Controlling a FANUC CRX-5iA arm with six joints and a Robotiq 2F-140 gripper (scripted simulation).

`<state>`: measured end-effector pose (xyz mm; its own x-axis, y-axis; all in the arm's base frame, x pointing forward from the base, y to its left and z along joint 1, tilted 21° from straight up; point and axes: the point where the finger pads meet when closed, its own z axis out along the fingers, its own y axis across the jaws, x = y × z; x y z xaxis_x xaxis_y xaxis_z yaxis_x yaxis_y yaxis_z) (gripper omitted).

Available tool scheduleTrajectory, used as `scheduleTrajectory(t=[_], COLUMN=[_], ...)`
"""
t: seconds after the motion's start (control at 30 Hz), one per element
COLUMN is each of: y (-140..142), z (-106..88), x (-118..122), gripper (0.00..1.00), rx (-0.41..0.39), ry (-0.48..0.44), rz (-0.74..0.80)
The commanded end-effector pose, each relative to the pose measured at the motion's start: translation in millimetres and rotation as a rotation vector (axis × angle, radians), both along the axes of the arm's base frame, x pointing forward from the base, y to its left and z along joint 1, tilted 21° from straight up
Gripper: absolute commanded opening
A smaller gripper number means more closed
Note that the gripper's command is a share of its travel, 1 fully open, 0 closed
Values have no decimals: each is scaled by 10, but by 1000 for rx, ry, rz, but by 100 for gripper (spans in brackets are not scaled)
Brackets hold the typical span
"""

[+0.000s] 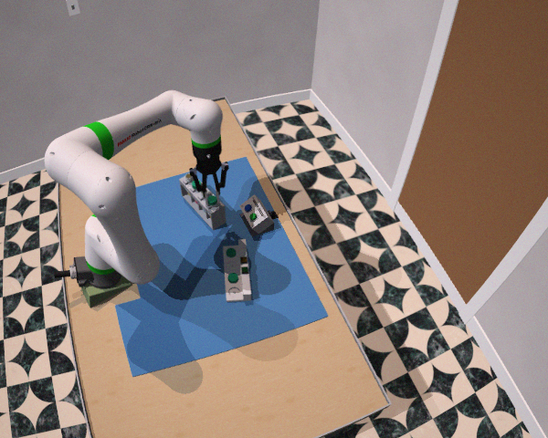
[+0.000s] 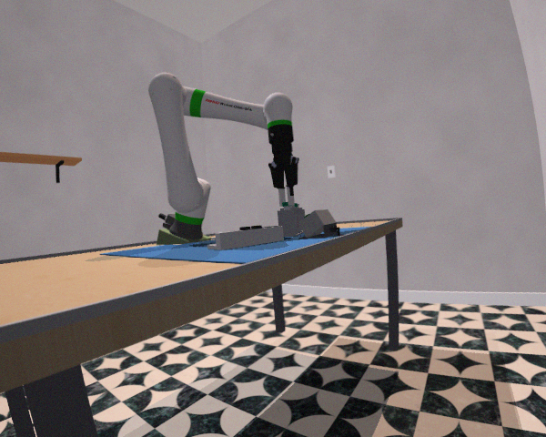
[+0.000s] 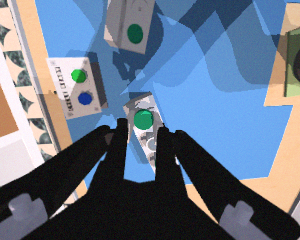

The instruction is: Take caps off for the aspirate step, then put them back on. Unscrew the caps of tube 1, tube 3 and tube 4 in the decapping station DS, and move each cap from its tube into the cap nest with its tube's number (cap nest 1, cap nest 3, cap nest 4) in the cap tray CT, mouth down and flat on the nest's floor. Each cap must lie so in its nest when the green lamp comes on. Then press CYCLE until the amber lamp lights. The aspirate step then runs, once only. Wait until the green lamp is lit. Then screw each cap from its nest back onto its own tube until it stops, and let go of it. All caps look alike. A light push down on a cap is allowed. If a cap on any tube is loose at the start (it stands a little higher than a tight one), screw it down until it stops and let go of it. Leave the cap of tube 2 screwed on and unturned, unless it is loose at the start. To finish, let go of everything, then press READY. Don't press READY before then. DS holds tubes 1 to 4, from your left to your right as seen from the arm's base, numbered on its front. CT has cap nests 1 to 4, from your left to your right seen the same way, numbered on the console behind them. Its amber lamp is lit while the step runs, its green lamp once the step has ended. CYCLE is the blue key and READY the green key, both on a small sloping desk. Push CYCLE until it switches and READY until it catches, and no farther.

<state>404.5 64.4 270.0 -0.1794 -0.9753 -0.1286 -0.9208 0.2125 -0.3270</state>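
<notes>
The grey decapping station [image 1: 202, 200] stands on the blue mat. My gripper [image 1: 209, 195] hangs straight down over its near end, open around the green cap of tube 4 [image 1: 212, 200], which sits on its tube. In the wrist view this cap [image 3: 143, 120] lies between my fingertips, and tube 3 [image 3: 151, 145] behind it is open. Tube 2's cap [image 1: 194, 185] shows left of my fingers in the top view. The cap tray [image 1: 237, 273] holds green caps in nest 1 [image 1: 230, 253] and nest 3 [image 1: 233, 276]. Nest 4 [image 1: 235, 289] is empty.
The sloping desk [image 1: 257, 215] with the blue key [image 1: 248, 206] and the green key [image 1: 252, 216] stands right of the station, near the table's right edge. The desk also shows in the wrist view [image 3: 75, 87]. The arm's base [image 1: 100, 277] is at the left.
</notes>
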Motion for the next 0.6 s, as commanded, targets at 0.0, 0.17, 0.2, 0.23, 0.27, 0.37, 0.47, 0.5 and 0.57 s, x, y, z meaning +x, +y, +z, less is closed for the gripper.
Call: scheduleTrajectory(t=[0.0, 0.17, 0.2, 0.23, 0.27, 0.37, 0.47, 0.5, 0.57], y=[0, 0, 0, 0, 0, 0, 0, 0, 0], z=[1, 2, 2, 2, 2, 3, 3, 3, 3], x=[1, 0, 0, 0, 0, 0, 0, 0, 0], gripper=[0, 0, 0, 0, 0, 0, 0, 0, 0], rx=[-46, -132, -150, -167, -182, -219, -253, -253, -288], ry=[-7, -22, -26, -29, -31, -38, -44, -44, -50], rz=[130, 365, 411, 458, 498, 599, 692, 692, 786])
